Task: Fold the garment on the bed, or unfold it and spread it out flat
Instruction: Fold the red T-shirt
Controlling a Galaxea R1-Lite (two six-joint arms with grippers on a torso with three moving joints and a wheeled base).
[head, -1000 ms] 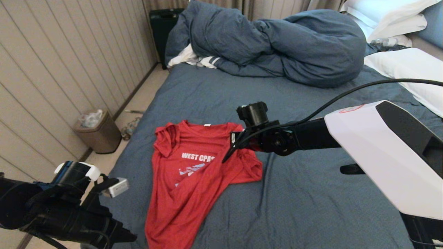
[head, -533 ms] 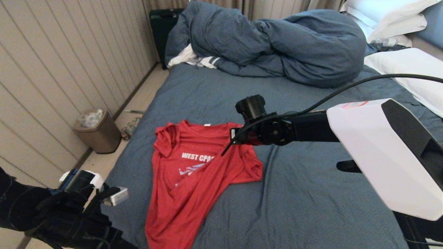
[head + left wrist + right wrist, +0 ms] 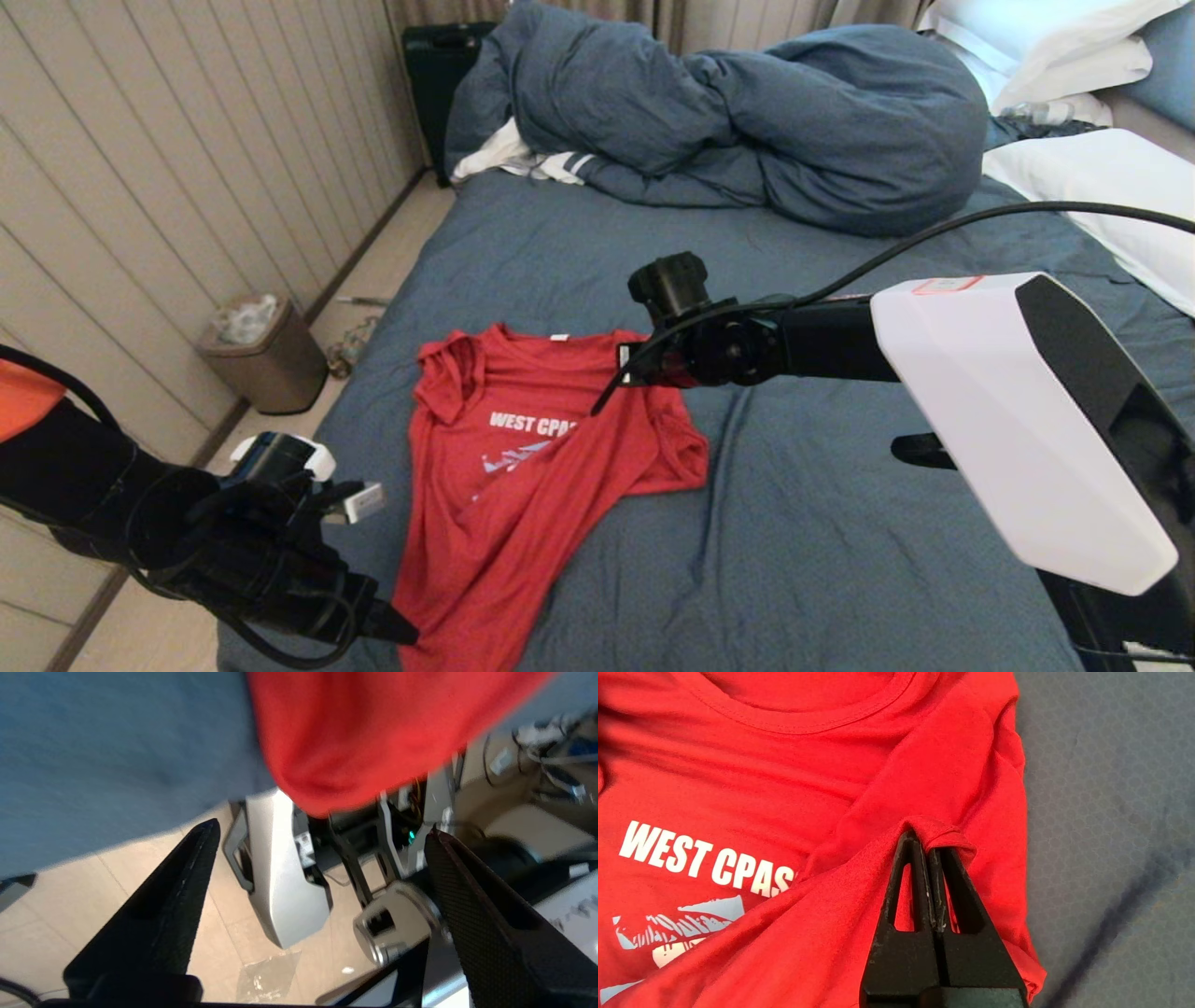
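I see the shirt (image 3: 523, 495) lying crumpled on the near part of the bed (image 3: 794, 523), print up, its hem hanging over the near edge. My right gripper (image 3: 928, 845) sits by the collar side, fingers (image 3: 910, 877) pinched together on a raised fold of the shirt. My left gripper (image 3: 322, 833) hangs off the bed's near corner beside the hem, fingers (image 3: 182, 882) wide apart and holding nothing.
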